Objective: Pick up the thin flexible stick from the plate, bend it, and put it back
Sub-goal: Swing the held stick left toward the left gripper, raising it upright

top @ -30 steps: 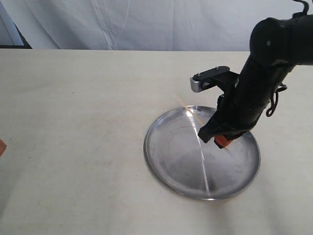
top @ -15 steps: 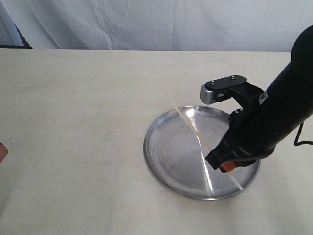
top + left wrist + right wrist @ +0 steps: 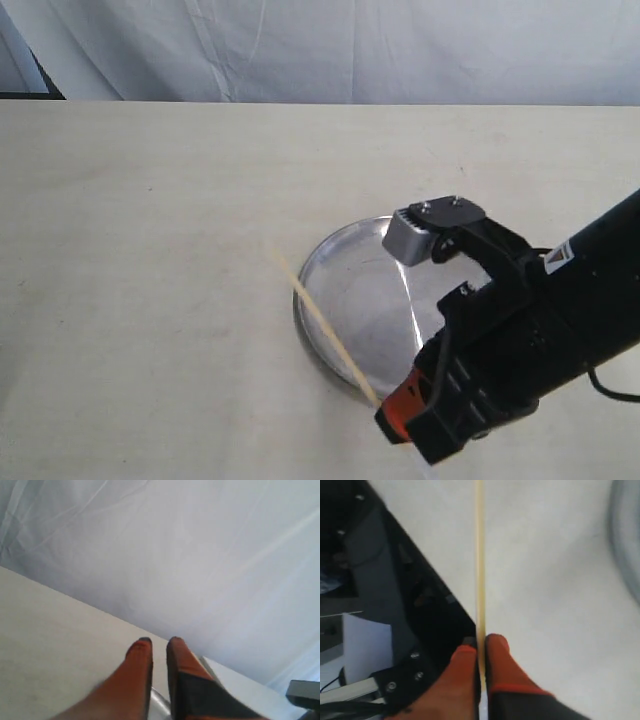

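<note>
The stick (image 3: 320, 320) in the right tool (image 3: 393, 412) crosses the plate (image 3: 365, 285) on its left.

— What do we have right in front of us?

— The right gripper (image 3: 481, 647), its two orange fingers (image 3: 465, 670) pressed together on the stick (image 3: 479, 555). We see the stick pinched between the tips.

— And past the tips?

— It runs on, thin, pale yellow and straight, until it leaves the picture.

— What lies behind it?

— On one side we see the pale table (image 3: 555, 605), and at the far edge a blurred grey curve, the rim of the plate (image 3: 622, 535). On the other side we see a black housing (image 3: 385, 605) with small screws and a white label (image 3: 362, 650).

— Is the stick touching the housing?

— We cannot tell.
</note>
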`<state>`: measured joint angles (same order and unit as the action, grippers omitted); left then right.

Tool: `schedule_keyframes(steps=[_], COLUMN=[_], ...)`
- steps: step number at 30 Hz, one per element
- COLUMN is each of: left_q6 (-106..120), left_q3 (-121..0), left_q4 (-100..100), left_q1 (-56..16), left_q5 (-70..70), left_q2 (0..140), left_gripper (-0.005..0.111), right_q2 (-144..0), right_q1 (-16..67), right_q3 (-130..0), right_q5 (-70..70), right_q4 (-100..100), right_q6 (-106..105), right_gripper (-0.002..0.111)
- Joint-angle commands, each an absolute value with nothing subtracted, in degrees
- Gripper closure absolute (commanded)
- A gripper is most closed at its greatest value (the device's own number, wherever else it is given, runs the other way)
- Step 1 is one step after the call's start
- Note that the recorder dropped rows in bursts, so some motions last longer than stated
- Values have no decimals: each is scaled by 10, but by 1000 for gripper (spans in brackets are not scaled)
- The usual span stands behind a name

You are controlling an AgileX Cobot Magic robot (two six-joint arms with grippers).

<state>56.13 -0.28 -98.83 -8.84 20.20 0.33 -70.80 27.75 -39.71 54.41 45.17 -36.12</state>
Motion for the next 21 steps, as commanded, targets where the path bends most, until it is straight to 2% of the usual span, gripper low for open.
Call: schedule_keyframes(steps=[1, 13, 21], left_q6=[507, 414, 379], left_q3=[0, 0, -50], left_q4=[-999, -999, -999], left_q1=[-87, -87, -87], left_q5=[252, 199, 171], left_q2=[0, 0, 0], left_gripper=[93, 93, 93], right_q2=[-702, -702, -702], right_q1=[294, 304, 304], right_q3=[-380, -380, -380], right_q5=[542, 561, 583], right_q4=[544, 564, 711], right_q6=[-470, -526, -651], right_gripper=[109, 109, 109])
